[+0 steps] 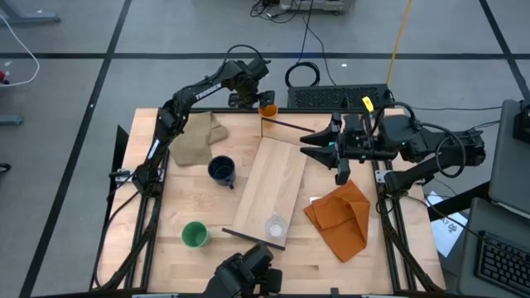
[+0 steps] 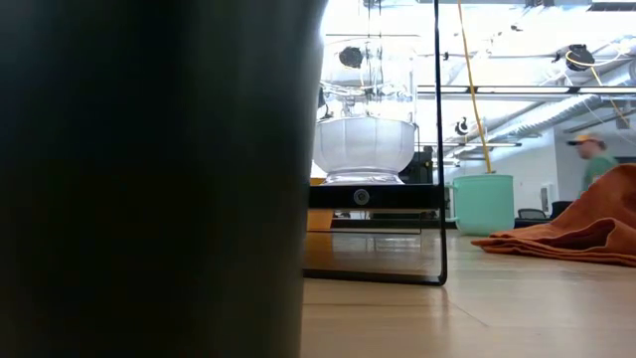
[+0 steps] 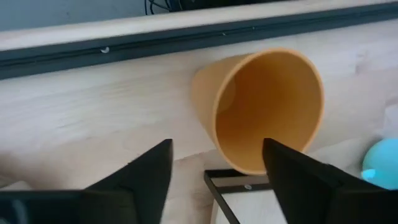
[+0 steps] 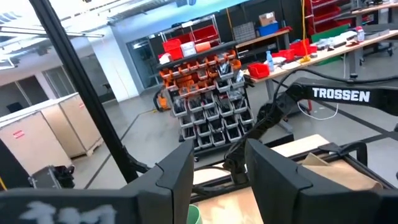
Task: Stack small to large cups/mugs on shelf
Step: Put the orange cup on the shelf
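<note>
The orange cup (image 3: 267, 109) is at the table's far edge, by the shelf's far end strip (image 3: 217, 186), its mouth turned toward my left gripper (image 3: 217, 171). That gripper is open and points steeply down. One finger is beside the cup and the other is in front of its rim. A light-blue mug (image 3: 382, 162) shows just past the cup. The shelf (image 1: 269, 186) lies mid-table with the clear cup (image 1: 275, 225) standing on its near end. The navy mug (image 1: 221, 170) and green cup (image 1: 195, 234) stand on the table to its left. My right gripper (image 4: 217, 174) is raised, level, open and empty. My left gripper comes at the orange cup from above, slanting down. One finger (image 3: 292, 174) covers the near part of the cup's rim (image 3: 249, 167). I cannot tell whether it touches the rim.
A tan cloth (image 1: 199, 136) lies at the far left and an orange cloth (image 1: 341, 217) at the right. A keyboard (image 1: 339, 98) sits beyond the far edge. A dark shape (image 2: 149, 179) fills the left of the low view. A person (image 2: 596, 159) stands far behind.
</note>
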`<state>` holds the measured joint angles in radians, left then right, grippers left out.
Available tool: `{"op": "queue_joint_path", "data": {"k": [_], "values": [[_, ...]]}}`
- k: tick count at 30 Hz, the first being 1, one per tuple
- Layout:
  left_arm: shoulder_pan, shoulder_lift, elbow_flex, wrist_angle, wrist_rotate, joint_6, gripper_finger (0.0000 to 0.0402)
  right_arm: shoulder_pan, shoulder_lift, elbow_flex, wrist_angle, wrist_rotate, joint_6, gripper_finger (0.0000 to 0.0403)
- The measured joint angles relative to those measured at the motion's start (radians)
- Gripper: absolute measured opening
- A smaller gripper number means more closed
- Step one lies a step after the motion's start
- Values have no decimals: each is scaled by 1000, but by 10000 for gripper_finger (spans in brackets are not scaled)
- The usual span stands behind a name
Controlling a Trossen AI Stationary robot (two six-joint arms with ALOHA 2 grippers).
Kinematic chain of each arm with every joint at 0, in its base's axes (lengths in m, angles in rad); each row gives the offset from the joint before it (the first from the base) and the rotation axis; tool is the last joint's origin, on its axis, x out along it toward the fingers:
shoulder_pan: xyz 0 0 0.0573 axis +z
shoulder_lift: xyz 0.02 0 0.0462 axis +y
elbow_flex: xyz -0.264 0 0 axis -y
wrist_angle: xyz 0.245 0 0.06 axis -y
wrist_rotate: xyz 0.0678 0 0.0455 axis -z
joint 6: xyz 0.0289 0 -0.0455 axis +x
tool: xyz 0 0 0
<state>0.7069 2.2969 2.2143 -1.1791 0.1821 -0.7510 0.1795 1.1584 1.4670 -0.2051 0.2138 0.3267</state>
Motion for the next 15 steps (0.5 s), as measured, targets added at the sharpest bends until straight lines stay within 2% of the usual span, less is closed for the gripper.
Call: {"op": "queue_joint_path", "data": {"k": [8, 11, 15], "values": [[7, 1, 0, -4, 36, 13, 125, 7, 0, 0, 7, 0, -3, 137], [12, 1, 0, 3, 85, 12, 110, 8, 0, 0, 7, -1, -5, 137], [13, 1, 0, -1, 113, 12, 111, 17, 0, 0, 7, -1, -6, 137]]}}
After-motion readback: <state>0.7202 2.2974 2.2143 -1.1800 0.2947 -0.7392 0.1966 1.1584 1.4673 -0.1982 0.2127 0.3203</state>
